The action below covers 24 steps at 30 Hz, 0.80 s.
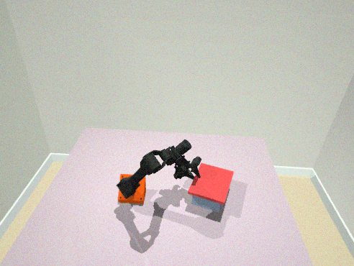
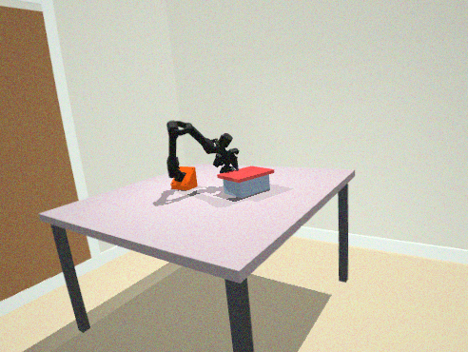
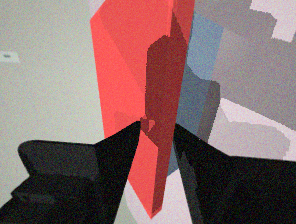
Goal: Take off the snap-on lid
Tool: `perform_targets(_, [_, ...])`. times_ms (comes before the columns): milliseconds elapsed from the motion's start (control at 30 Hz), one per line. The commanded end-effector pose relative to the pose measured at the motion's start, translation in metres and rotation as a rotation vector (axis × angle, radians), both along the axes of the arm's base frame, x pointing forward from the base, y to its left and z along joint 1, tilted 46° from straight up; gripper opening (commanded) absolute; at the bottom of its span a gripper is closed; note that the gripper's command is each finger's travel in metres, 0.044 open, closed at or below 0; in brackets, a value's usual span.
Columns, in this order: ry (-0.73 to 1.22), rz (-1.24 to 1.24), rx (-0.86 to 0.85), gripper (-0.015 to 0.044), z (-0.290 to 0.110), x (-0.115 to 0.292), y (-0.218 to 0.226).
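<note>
Red lid edge nearest the orange base is pinched in my gripper, seemingly shallowly, so a stiff snap could drag the box.

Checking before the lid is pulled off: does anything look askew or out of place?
Nothing stands out. The red lid sits flat and square on the blue box, and the gripper is shut on the lid's edge nearest the arm's orange base.
</note>
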<state>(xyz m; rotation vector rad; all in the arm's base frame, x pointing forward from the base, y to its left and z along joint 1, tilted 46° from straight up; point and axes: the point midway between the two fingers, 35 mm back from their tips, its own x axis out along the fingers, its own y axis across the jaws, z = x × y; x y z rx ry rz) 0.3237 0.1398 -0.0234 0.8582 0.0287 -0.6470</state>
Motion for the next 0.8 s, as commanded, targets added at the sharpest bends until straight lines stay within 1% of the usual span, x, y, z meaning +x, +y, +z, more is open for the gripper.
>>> perform_targets(0, [-0.001,0.0,0.001,0.0,0.0006,-0.0003,0.0007])
perform_targets(767, [-0.001,0.0,0.001,0.0,0.0038,-0.0009,0.0039])
